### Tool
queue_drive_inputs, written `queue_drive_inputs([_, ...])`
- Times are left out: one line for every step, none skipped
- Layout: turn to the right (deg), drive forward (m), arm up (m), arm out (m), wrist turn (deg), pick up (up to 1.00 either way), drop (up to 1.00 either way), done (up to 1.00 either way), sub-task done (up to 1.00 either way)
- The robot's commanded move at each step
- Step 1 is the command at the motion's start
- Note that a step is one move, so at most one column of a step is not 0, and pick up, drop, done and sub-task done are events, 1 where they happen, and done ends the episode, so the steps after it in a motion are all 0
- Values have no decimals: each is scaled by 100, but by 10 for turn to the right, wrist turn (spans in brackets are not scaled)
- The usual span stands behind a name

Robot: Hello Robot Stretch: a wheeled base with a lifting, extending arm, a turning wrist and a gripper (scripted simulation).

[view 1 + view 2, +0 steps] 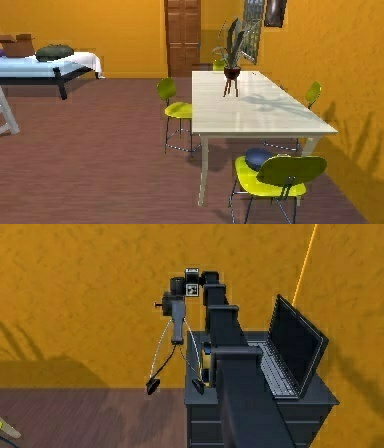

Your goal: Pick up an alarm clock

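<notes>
Reaching looks like the step in hand, since the arm is stretched out at the desk, by a small yellow and blue thing that is likely the alarm clock. The gripper is seen out at the end of the arm, with orange wall behind it and its thin fingers trailing down. How the fingers are set can't be told. Whether anything is held can't be told either, as one fingertip ends right against the dark desk.

Just right of the gripper, a laptop is stood lid-up on that desk. Well away from the gripper, off ahead of the base, a white table is seen with a potted plant on it and yellow-green chairs set around it. A small dark blue blob is sat on the nearest seat, too vague to be named. Farther off, a bed is set by the far wall.

Next move, probably: the base stays put and the gripper is brought to the small yellow and blue thing on the desk.
</notes>
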Motion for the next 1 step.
queue_drive_inputs([0, 0, 0, 0, 450, 0, 0, 0, 0])
